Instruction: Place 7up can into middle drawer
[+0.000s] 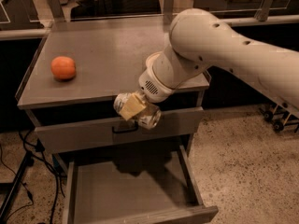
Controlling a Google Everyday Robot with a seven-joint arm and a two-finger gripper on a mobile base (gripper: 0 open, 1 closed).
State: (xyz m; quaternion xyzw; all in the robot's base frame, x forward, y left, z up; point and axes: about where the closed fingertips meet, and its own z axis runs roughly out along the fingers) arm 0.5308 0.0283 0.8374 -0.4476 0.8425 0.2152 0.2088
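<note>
My gripper (134,108) is shut on the 7up can (148,117), a small silvery can held on its side in front of the cabinet's upper drawer front. It hangs in the air above the open middle drawer (126,192), a wide grey tray with a bare floor pulled out below. The can is past the front edge of the cabinet top, clear of it. My big white arm (224,55) reaches in from the upper right and hides the right part of the cabinet top.
An orange (63,68) sits on the grey cabinet top (98,59) at the left. The closed upper drawer front with a dark handle (124,129) is just behind the can. Black cables (23,171) hang at the left. Speckled floor lies to the right.
</note>
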